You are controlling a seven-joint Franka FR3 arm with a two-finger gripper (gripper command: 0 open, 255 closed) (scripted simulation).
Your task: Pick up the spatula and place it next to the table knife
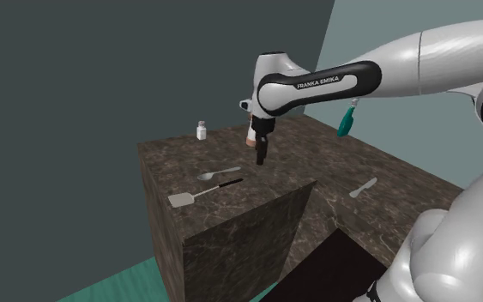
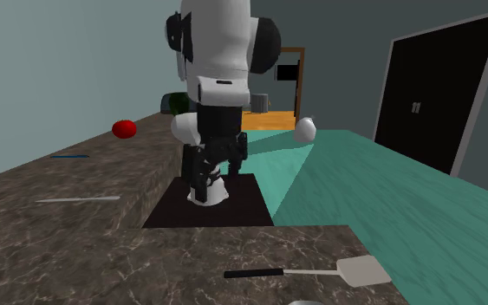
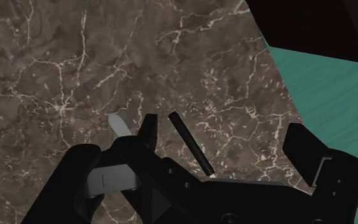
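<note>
Wrist view: the spatula (image 3: 189, 143) lies with its handle off-centre beneath my wide-spread gripper (image 3: 222, 127). I should centre over it, descend, seemingly some way, then close.

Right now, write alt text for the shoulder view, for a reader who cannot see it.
A white robot arm reaches in from the right, its black gripper hanging above a dark marbled counter. Just left of it on the counter lie a spoon and a black-handled spatula; a table knife lies apart, further right.
</note>
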